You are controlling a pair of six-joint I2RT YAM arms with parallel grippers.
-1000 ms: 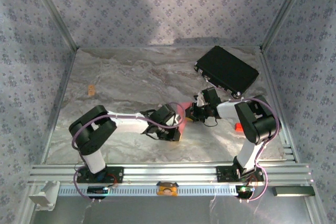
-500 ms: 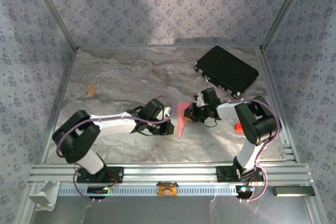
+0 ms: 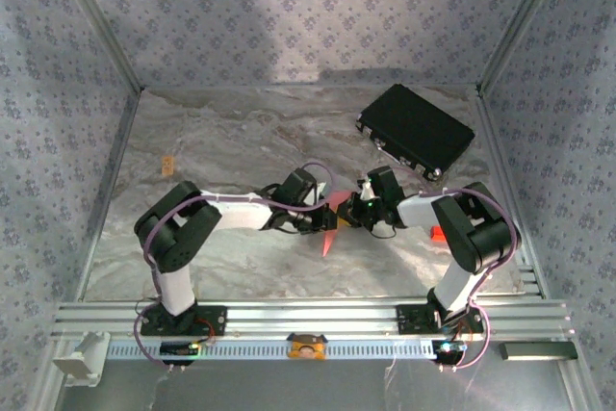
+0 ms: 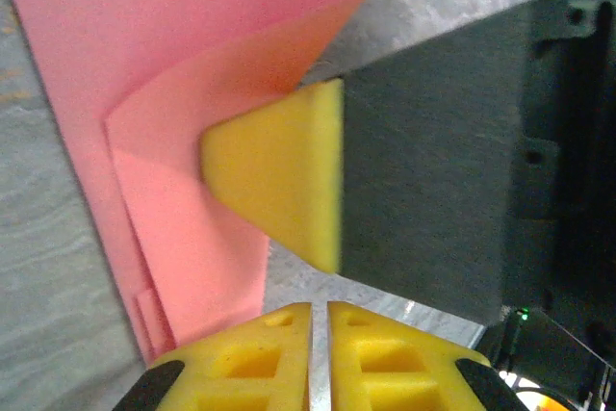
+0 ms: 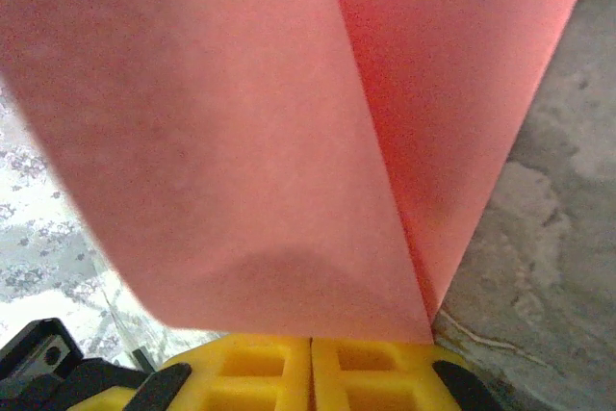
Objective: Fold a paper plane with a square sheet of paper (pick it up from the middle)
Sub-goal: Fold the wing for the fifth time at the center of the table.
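Observation:
The salmon pink-red paper is folded and stands up off the marble table between the two grippers, with a pointed end hanging toward the near side. My right gripper is shut on it. In the right wrist view the folded paper rises straight out of the closed yellow jaws of the right gripper. My left gripper sits against the paper's left side. In the left wrist view the left gripper has its yellow jaws together with nothing between them. Beyond them are the creased paper and the right gripper's yellow fingertip.
A black rectangular case lies at the back right. A tiny orange tag lies at the far left of the table. A small red-orange object shows beside the right arm. An aluminium rail runs along the near edge.
The left gripper drew back to the left, uncovering more of the paper, then came back in against its left side. The right gripper kept its hold and hardly moved.

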